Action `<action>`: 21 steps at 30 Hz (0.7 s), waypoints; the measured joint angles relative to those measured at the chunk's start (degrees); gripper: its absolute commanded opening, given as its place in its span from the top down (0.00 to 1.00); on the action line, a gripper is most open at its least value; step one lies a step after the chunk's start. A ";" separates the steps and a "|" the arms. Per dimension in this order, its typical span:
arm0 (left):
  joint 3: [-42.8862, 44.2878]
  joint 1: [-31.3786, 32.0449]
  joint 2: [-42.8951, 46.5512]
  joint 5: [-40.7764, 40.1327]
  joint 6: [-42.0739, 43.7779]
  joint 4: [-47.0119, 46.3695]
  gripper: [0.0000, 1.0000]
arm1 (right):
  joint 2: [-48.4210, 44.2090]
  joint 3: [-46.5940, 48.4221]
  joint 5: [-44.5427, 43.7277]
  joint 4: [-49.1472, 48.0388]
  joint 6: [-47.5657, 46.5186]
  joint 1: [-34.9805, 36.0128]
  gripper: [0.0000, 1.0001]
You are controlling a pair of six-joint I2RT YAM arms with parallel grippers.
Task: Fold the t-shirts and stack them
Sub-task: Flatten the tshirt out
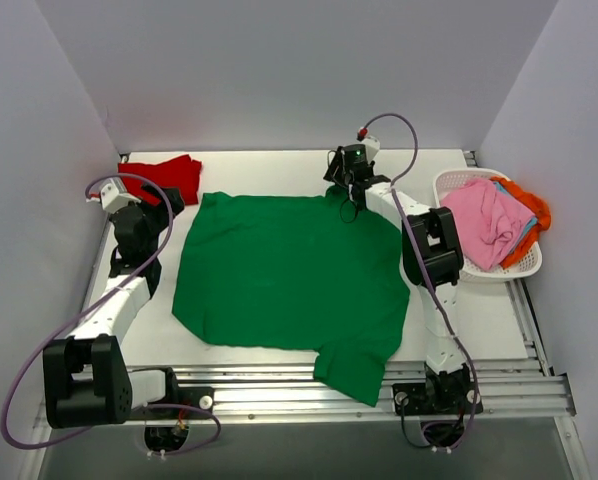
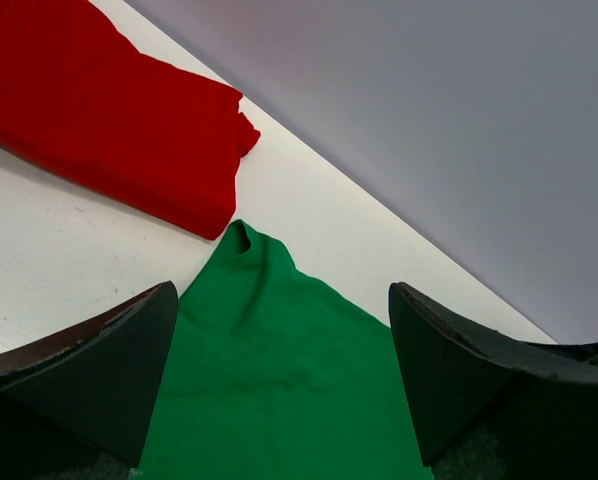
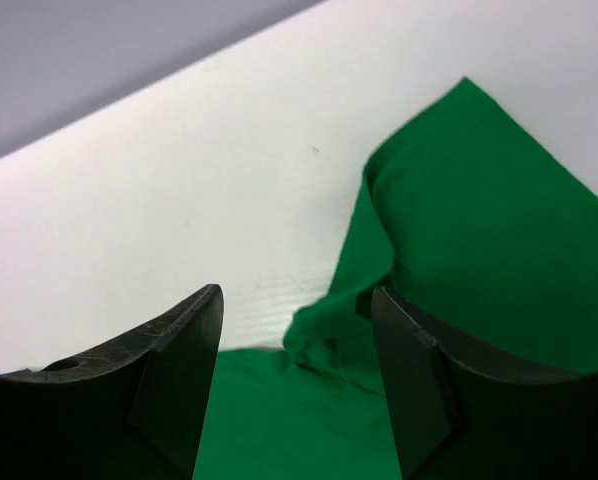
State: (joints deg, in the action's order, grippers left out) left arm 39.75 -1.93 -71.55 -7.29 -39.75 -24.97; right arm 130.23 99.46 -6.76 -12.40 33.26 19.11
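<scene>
A bright green t-shirt (image 1: 289,275) lies spread flat across the middle of the table, one sleeve hanging toward the front rail. A folded red t-shirt (image 1: 164,175) sits at the back left. My left gripper (image 1: 169,205) hovers open over the green shirt's back left corner (image 2: 279,380), with the red shirt (image 2: 109,110) just beyond it. My right gripper (image 1: 351,203) is at the shirt's back right corner. In the right wrist view its jaws (image 3: 297,300) stand apart, with a raised fold of green cloth (image 3: 479,220) between them and against the right finger.
A white lattice basket (image 1: 449,180) at the right holds a pink tee (image 1: 479,220), an orange one (image 1: 531,205) and a sliver of blue (image 1: 527,228). Grey walls close in the back and sides. A metal rail (image 1: 279,385) runs along the near edge.
</scene>
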 measured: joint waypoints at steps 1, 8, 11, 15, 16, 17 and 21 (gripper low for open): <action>0.00 0.00 0.00 0.00 0.02 0.00 0.05 | 0.24 0.81 0.02 -0.11 0.04 0.00 0.43; -0.46 0.00 0.00 -0.50 0.28 -0.04 0.05 | 5.66 6.64 1.36 -0.66 1.49 0.04 0.43; -0.52 0.00 0.00 -0.92 0.55 -0.07 0.04 | 7.67 6.84 2.08 -0.63 2.21 0.11 0.43; -0.63 0.00 0.02 -1.46 1.05 -0.17 0.04 | 9.33 7.37 2.67 -0.96 2.60 0.37 0.43; -0.79 0.00 0.02 -1.53 1.16 -0.20 0.04 | 9.33 7.34 2.51 -1.07 2.56 0.48 0.42; -0.90 0.00 0.02 -1.53 1.22 -0.20 0.04 | 9.20 7.10 2.19 -2.05 2.54 0.68 0.42; -1.44 0.02 0.02 -1.51 1.29 -0.42 0.03 | 3.91 -1.49 -0.50 -8.66 2.08 1.25 0.39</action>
State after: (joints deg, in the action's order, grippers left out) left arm 38.30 -1.91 -71.53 -8.80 -38.46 -25.39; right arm 134.15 97.97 -7.27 -21.06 35.33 20.36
